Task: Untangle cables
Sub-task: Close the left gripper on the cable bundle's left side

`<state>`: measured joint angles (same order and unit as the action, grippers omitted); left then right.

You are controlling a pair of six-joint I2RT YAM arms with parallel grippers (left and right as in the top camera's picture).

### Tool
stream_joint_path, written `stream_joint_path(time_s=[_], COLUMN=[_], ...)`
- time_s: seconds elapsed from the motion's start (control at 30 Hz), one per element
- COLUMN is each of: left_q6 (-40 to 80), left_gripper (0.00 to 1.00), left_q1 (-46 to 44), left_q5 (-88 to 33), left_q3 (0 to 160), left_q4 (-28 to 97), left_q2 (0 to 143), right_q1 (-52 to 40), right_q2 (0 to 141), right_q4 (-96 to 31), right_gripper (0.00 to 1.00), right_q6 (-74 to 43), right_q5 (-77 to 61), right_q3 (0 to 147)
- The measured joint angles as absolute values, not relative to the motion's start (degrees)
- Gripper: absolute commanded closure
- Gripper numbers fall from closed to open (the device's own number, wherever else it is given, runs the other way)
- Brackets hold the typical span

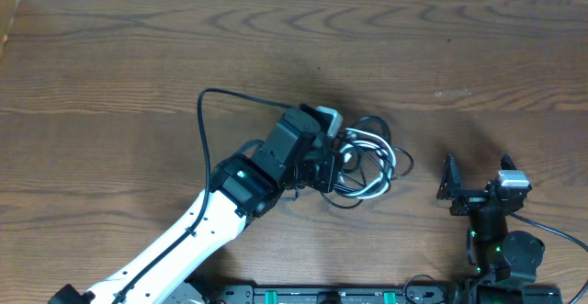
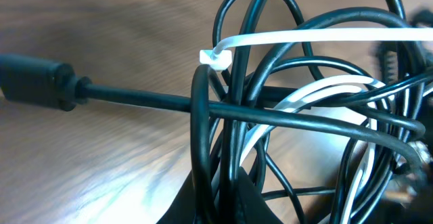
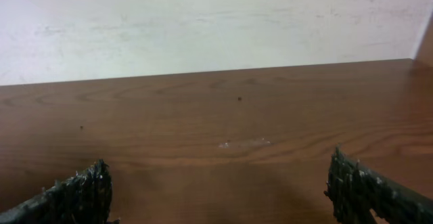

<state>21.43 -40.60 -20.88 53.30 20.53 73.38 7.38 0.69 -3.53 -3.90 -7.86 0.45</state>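
Thin black and white cables (image 1: 369,164): one tangle, mid brown wooden worktop (image 1: 110,56). Left pincer (image 1: 334,162): closed tight on black strands at tangle's left side. Right pincer (image 1: 476,174): wide open, empty, right of the tangle.

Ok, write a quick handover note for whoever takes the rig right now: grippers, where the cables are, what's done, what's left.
Left gripper: shut, apparently on black strands of the cables.
Right gripper: open, holding nothing, above the table, right of the bundle.
Cables: one black-and-white knot mid-table, loops crossing.
Done: nothing separated yet.
Left: pull the strands apart and free the black plug.
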Motion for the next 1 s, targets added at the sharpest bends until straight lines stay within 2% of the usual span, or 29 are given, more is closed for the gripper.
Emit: stream_joint_path(time_s=[0.33, 0.57, 1.0], left_q6=[19.4, 28.9, 30.2], left_gripper=[0.92, 0.93, 0.93], left_q1=[-40.6, -40.6, -40.6], left_q5=[-25.4, -21.8, -21.5], left_q3=[53.3, 53.3, 53.3], left_q4=[16.4, 16.4, 19.3], left_q2=[73.4, 73.4, 73.4], right_q1=[7.4, 7.4, 7.4], right_q2=[0.7, 0.7, 0.7], right_q4=[-3.5, -3.5, -3.5], right_gripper=[0.01, 0.01, 0.01], right_q6=[-3.9, -3.9, -3.9], right_q5=[-7.9, -7.9, -7.9], right_q3=[0.4, 0.4, 0.4])
